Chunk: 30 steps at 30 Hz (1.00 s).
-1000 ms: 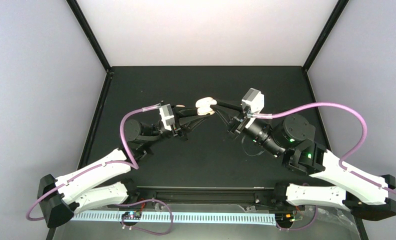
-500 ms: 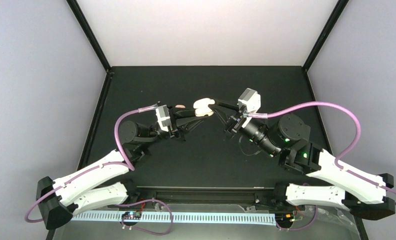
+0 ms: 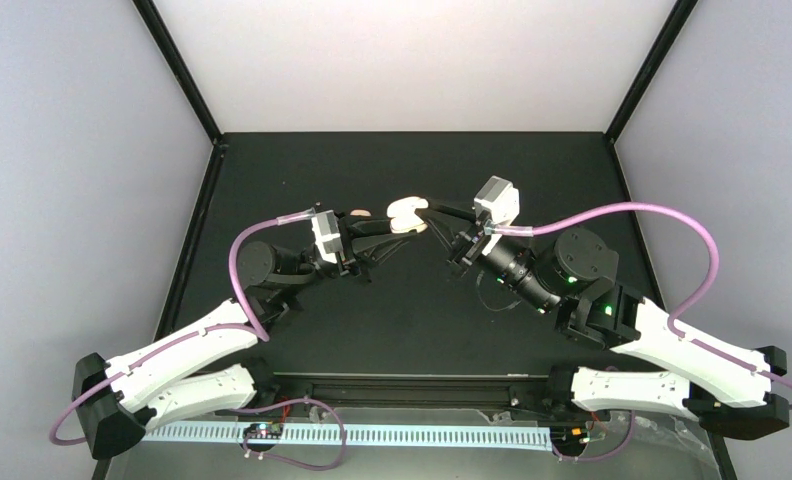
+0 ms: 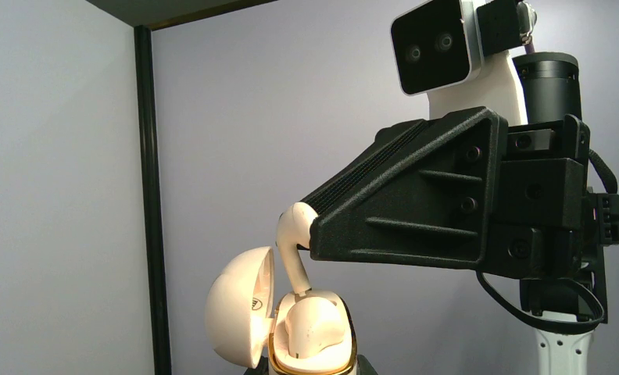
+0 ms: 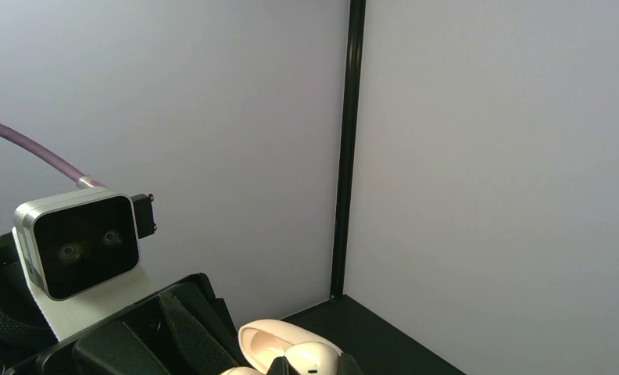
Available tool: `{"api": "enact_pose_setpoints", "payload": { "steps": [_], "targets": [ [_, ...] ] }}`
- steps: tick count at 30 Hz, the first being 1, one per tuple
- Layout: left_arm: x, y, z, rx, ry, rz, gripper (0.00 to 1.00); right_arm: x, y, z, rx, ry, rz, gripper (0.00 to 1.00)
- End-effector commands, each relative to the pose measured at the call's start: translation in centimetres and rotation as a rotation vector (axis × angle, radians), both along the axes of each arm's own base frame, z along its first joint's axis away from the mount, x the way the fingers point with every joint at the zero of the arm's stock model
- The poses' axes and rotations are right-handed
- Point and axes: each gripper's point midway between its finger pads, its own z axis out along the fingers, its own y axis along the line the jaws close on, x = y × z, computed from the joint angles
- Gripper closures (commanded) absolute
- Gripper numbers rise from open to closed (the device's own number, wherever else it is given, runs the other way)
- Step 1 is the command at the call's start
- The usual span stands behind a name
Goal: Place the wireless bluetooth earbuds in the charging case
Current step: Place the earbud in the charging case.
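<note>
Earbud pinched in R tool tips, stem at open case mouth.

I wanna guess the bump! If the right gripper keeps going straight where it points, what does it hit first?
Probably the open charging case: the right gripper points at it, and the earbud it holds dips inside. Depth is hard to judge.

We were in a robotics lab cell: a black table boxed in by plain grey walls and black posts. A white left arm and right arm flanked a rail along the bottom, with purple cables looping off them.
</note>
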Motion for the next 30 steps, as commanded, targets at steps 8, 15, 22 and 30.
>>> {"api": "enact_pose_setpoints", "payload": {
  "steps": [8, 15, 22, 30],
  "targets": [
    [-1.5, 1.2, 2.4, -0.063, -0.047, -0.025, 0.98, -0.1, 0.2, -0.4, 0.000, 0.007, 0.002, 0.92],
    [-1.5, 1.2, 2.7, -0.061, -0.045, -0.023, 0.99, -0.1, 0.3, -0.9, -0.014, 0.017, 0.008, 0.92],
    [-1.7, 1.4, 3.2, -0.072, -0.054, -0.026, 0.99, 0.0, 0.3, -1.5, -0.030, 0.024, 0.002, 0.92],
    [-2.0, 1.8, 3.6, -0.084, -0.064, -0.029, 0.98, 0.3, 0.0, -2.0, -0.043, 0.021, -0.022, 0.92]
  ]
}}
